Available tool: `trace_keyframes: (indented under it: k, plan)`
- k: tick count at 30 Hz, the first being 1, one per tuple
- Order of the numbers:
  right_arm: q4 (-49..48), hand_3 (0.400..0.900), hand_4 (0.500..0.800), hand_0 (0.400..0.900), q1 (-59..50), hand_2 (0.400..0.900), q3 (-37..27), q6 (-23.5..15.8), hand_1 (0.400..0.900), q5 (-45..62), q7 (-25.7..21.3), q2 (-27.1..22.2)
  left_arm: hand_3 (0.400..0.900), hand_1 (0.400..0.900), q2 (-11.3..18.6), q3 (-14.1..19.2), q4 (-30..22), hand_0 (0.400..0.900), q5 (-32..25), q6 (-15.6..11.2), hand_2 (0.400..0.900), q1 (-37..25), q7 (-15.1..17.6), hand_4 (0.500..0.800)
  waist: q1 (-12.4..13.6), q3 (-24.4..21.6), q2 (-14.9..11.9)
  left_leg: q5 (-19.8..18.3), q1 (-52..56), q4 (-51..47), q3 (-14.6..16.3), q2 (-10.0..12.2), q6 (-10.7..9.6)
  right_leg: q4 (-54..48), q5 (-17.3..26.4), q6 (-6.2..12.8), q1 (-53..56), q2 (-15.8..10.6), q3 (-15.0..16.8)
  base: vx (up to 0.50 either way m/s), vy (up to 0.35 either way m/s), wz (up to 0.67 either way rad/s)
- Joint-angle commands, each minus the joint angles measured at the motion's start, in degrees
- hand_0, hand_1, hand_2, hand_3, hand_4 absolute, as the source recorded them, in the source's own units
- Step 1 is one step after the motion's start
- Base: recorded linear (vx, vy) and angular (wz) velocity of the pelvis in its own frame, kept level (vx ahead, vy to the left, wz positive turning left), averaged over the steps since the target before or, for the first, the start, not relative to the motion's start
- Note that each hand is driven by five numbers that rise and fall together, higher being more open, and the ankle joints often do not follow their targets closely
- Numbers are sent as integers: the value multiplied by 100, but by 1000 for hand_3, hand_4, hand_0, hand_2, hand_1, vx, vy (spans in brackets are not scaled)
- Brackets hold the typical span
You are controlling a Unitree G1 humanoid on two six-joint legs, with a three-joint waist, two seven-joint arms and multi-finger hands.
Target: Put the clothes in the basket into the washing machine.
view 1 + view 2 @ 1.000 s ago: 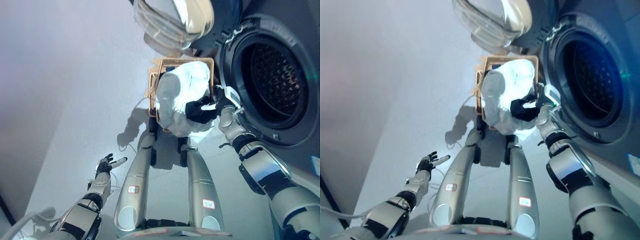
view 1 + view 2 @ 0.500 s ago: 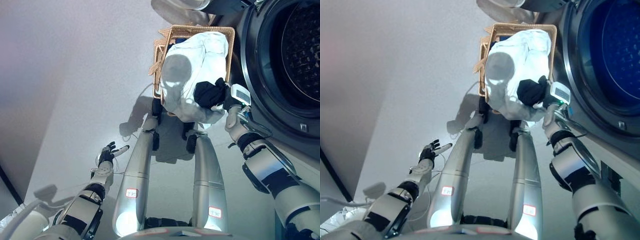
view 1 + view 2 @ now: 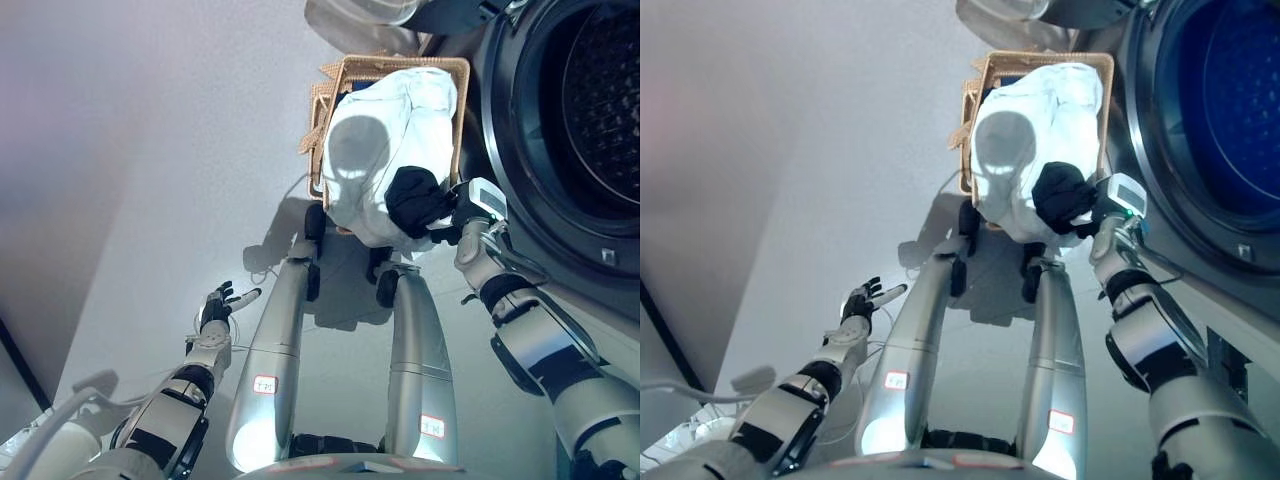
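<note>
At far left, low over the floor (image 3: pixel 150 200), the left hand (image 3: pixel 216 305) hangs idle with fingers straight and holding nothing. Centre, the wicker basket (image 3: pixel 318 110) holds a white garment (image 3: pixel 390 130) heaped above its rim. The right hand (image 3: pixel 455 215) grips a black garment (image 3: pixel 415 200) on the heap's right edge. Further right stands the washing machine (image 3: pixel 520 130), its drum mouth (image 3: pixel 600 110) open, just beside that hand; the right eye view crops the drum closer.
</note>
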Motion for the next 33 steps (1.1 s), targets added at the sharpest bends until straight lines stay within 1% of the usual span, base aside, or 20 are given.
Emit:
trace_keyframes:
  k: [1, 3, 5, 9, 10, 13, 15, 16, 17, 18, 20, 21, 23, 24, 27, 29, 30, 31, 33]
  plan:
    - [-1513, 400, 500, 400, 529, 400, -593, -352, 400, 543, -498, -559, 900, 900, 167, 355, 142, 900, -138, 40, 900, 706, 291, 800, -384, -53, -91, -427, 269, -237, 312, -129, 22, -501, 250, 408, 309, 234, 246, -14, 13, -22]
    - [-2233, 400, 500, 400, 860, 400, -1123, -511, 400, 896, -590, -753, 900, 900, 149, 487, 145, 900, -157, 87, 900, 798, 292, 800, -471, -53, -133, -446, 380, -270, 331, -107, 23, -551, 269, 419, 404, 250, 275, -15, 14, -20]
    - [-2796, 400, 500, 400, 1195, 400, -1586, -698, 400, 1193, -658, -799, 900, 900, 140, 583, 137, 900, -170, 106, 900, 855, 284, 800, -536, -53, -156, -466, 470, -292, 343, -91, 23, -602, 281, 429, 493, 259, 302, -9, 5, -16]
    - [-3175, 400, 500, 400, 1654, 400, -2538, -1268, 400, 2425, -639, -550, 900, 900, 110, 702, 181, 900, -173, 163, 900, 904, 224, 800, -625, -53, -137, -502, 652, -332, 382, -76, 30, -683, 287, 431, 666, 287, 348, -3, -10, -11]
    - [-3135, 400, 500, 400, 1686, 400, -2704, -1456, 400, 2845, -559, -416, 900, 900, 113, 723, 211, 900, -187, 170, 900, 897, 211, 800, -626, -53, -118, -508, 695, -346, 396, -72, 30, -706, 285, 431, 705, 297, 359, 5, -17, -8]
    - [-2718, 400, 500, 400, 1429, 400, -3245, -2121, 400, 4549, -367, 12, 900, 900, 141, 708, 264, 900, -269, 187, 900, 857, 150, 800, -606, -53, -17, -521, 804, -385, 433, -80, 28, -771, 285, 431, 807, 318, 412, 8, -16, -7]
    - [-2387, 400, 500, 400, 1174, 400, -3337, -2198, 400, 5147, -146, 80, 900, 900, 163, 689, 282, 900, -307, 206, 900, 824, 95, 800, -583, -58, 46, -520, 837, -391, 458, -78, 30, -792, 287, 435, 837, 323, 436, 5, -15, -5]
    - [-2286, 400, 500, 400, 920, 400, -3433, -2364, 400, 5545, -181, 108, 900, 900, 179, 657, 315, 900, -343, 224, 900, 778, 80, 800, -563, -65, 94, -520, 870, -405, 471, -81, 27, -798, 281, 434, 856, 328, 449, 16, -17, -4]
    - [-2129, 400, 500, 400, 643, 400, -3565, -2502, 400, 6088, -46, 181, 900, 900, 185, 603, 315, 900, -373, 209, 900, 757, 77, 800, -536, -81, 154, -523, 888, -419, 487, -90, 29, -799, 276, 437, 862, 330, 464, 24, -14, -3]
    - [-1990, 400, 500, 400, 496, 400, -3577, -2500, 400, 6279, -4, 145, 900, 900, 185, 586, 315, 900, -428, 210, 900, 769, 57, 800, -516, -114, 186, -519, 876, -419, 498, -94, 29, -795, 275, 436, 847, 330, 475, 0, 0, 0]
    - [-1689, 400, 500, 400, -25, 400, -3705, -2646, 400, 6881, 31, 115, 900, 900, 191, 510, 339, 900, -483, 220, 900, 751, 34, 800, -459, -140, 279, -514, 892, -431, 528, -102, 27, -780, 269, 437, 846, 333, 501, 0, 0, 0]
    - [-1523, 400, 500, 400, -218, 400, -3757, -2629, 400, 7046, 36, 64, 900, 900, 176, 480, 344, 900, -510, 232, 900, 765, 7, 800, -434, -173, 319, -507, 882, -440, 543, -106, 25, -782, 276, 441, 829, 329, 511, 31, -19, -2]
    - [-1172, 400, 500, 400, -640, 400, -3852, -2658, 400, 7244, -83, -119, 900, 900, 147, 397, 338, 900, -553, 227, 900, 779, -7, 800, -380, -225, 395, -505, 877, -456, 568, -115, 27, -760, 281, 450, 791, 326, 535, 36, -16, -2]
    - [-1027, 400, 500, 400, -892, 400, -3939, -2767, 400, 7432, -205, -209, 900, 900, 140, 339, 336, 900, -585, 232, 900, 780, 0, 800, -345, -257, 447, -508, 873, -453, 584, -130, 29, -738, 270, 450, 777, 321, 546, 40, -15, -1]
    - [-553, 400, 500, 400, -1420, 400, -4015, -2650, 400, 7535, -349, -620, 900, 900, 91, 211, 309, 900, -623, 248, 900, 808, -25, 800, -255, -328, 578, -489, 827, -444, 602, -155, 35, -679, 266, 462, 712, 286, 567, 20, -13, 1]
    - [-321, 400, 500, 400, -1685, 400, -3847, -2487, 400, 7473, -336, -899, 900, 900, 76, 147, 272, 900, -628, 225, 900, 831, -42, 800, -199, -387, 635, -470, 808, -475, 612, -158, 33, -684, 281, 478, 667, 271, 572, 12, -14, 2]
    - [-207, 445, 527, 445, -1768, 445, -3744, -2384, 445, 7442, -288, -1022, 900, 900, 75, 136, 262, 900, -639, 213, 900, 836, -49, 800, -173, -408, 663, -458, 802, -500, 627, -158, 33, -695, 294, 485, 648, 263, 570, 0, 0, 0]
    - [-120, 900, 800, 900, -1899, 900, -3587, -2330, 900, 7430, -252, -1117, 900, 900, 85, 131, 276, 900, -658, 207, 900, 835, -39, 800, -143, -439, 673, -441, 800, -536, 646, -154, 31, -711, 310, 494, 629, 261, 573, 0, 0, 0]
    - [-105, 900, 800, 900, -1884, 900, -3500, -2270, 900, 7390, -219, -1149, 900, 900, 50, 107, 291, 900, -645, 221, 900, 821, -31, 800, -140, -458, 669, -417, 782, -554, 654, -145, 34, -713, 320, 493, 600, 262, 561, 0, 0, 0]
